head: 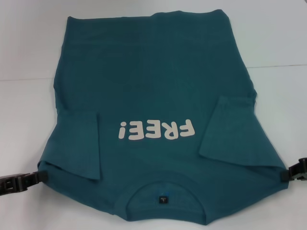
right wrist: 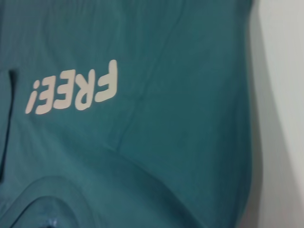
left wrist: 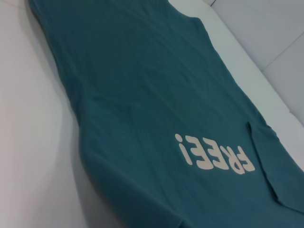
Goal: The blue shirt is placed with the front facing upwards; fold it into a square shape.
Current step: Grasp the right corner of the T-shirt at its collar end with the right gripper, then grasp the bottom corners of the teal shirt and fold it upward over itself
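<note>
A: Start at the left. What's there?

B: The left gripper [head: 41, 176] comes in from the left edge of the head view, low over the white table [head: 24, 57], with its tip at the shirt's near left shoulder corner. Its fingers are pinching the cloth.

A: And the blue shirt [head: 158, 81]?

B: It lies in the middle of the table, its near shoulder corners held up by the grippers, front up, collar [head: 165, 199] nearest the robot and hem at the far end. The off-white "FREE!" lettering [head: 157, 130] reads upside down from the head camera. Both short sleeves are turned inward onto the chest: the left sleeve [head: 79, 143] beside the exclamation mark, the right sleeve [head: 230, 132] beside the F.

A: The right side?

B: The right gripper [head: 289, 173] reaches in from the right edge, its tip at the near right shoulder corner. Same there; its fingers are pinching the cloth.

A: Anything else on the table?

B: Only a faint seam line running across the tabletop behind the shirt. Nothing lies on top of the cloth.

A: Do the wrist cameras add anything?

B: The left wrist view shows the long body of the shirt [left wrist: 142, 85], the lettering [left wrist: 213, 154] and one folded sleeve [left wrist: 280, 171] beyond it, with table [left wrist: 28, 142] on both sides. The right wrist view looks closely at the shirt [right wrist: 190, 118], the lettering [right wrist: 71, 90] and the curved collar band [right wrist: 52, 190], with table [right wrist: 285, 95] alongside. Neither shows any fingers; only the head view shows the grippers.
</note>
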